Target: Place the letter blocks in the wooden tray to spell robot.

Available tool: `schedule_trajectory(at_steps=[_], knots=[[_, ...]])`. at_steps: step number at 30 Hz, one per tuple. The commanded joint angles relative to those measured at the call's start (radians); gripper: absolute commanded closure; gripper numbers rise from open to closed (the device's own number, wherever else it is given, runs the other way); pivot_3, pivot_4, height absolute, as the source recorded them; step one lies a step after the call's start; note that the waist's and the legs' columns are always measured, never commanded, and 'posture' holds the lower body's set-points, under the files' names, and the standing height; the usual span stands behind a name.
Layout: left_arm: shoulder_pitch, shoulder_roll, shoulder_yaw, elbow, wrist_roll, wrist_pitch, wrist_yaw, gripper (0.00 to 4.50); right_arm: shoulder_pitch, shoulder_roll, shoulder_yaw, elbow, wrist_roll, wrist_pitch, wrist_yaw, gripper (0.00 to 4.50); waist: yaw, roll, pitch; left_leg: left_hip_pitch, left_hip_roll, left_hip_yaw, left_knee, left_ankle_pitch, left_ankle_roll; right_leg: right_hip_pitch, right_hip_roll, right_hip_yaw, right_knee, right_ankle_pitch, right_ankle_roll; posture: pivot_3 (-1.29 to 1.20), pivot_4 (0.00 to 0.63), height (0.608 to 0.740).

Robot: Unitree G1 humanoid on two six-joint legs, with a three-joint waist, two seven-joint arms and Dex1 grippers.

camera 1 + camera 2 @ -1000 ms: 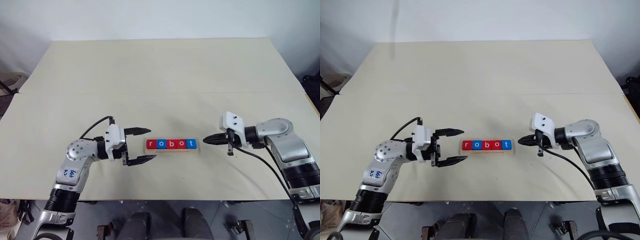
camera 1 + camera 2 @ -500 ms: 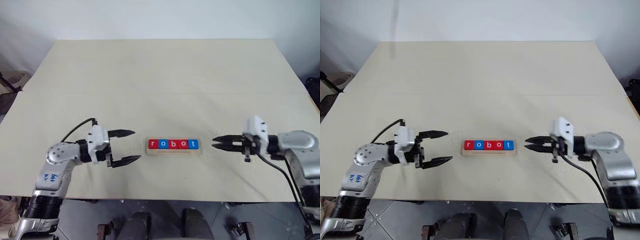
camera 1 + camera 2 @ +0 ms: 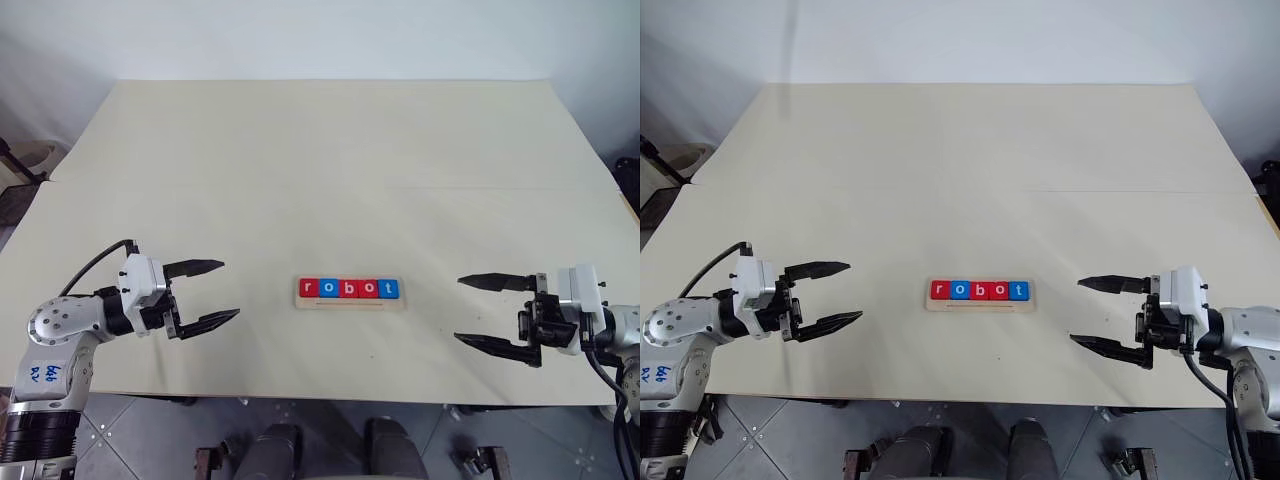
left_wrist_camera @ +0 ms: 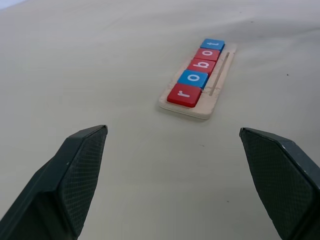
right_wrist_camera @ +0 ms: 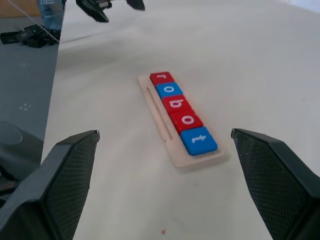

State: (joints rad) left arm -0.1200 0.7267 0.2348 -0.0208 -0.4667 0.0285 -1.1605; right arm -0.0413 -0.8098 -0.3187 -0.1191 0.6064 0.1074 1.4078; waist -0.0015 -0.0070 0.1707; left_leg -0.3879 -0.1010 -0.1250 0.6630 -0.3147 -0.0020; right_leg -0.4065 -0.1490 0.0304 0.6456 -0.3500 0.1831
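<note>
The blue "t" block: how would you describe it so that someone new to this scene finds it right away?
On the wide beige table, near its front edge and midway between the two grippers, lies the wooden tray holding a row of five letter blocks. The blue "t" block is the last one, at the end toward the right gripper. The other blue block shows an "o" and sits second from the left.

Both eye views look down over the table (image 3: pixel 320 150); each wrist view faces the wooden tray (image 4: pixel 212 92) low, from opposite ends.
</note>
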Motion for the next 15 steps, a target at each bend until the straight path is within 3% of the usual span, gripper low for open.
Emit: schedule_trajectory(at_steps=[1, 15], knots=[[-0.005, -0.003, 0.005, -0.013, 0.006, -0.042, 0.001, 0.0, -0.022, 0.008, 0.001, -0.002, 0.011, -0.027, 0.003, 0.04, 0.0, 0.0, 0.0, 0.0, 0.0, 0.0, 0.0, 0.0, 0.0, 0.0, 0.0, 0.0, 0.0, 0.0, 0.0, 0.0, 0.15, 0.74], [-0.059, -0.039, -0.049, 0.018, 0.056, -0.086, 0.05, 0.0, -0.019, 0.019, 0.021, 0.022, -0.013, -0.051, -0.022, 0.04, 0.0, 0.0, 0.0, 0.0, 0.0, 0.0, 0.0, 0.0, 0.0, 0.0, 0.0, 0.0, 0.0, 0.0, 0.0, 0.0, 0.15, 0.74]])
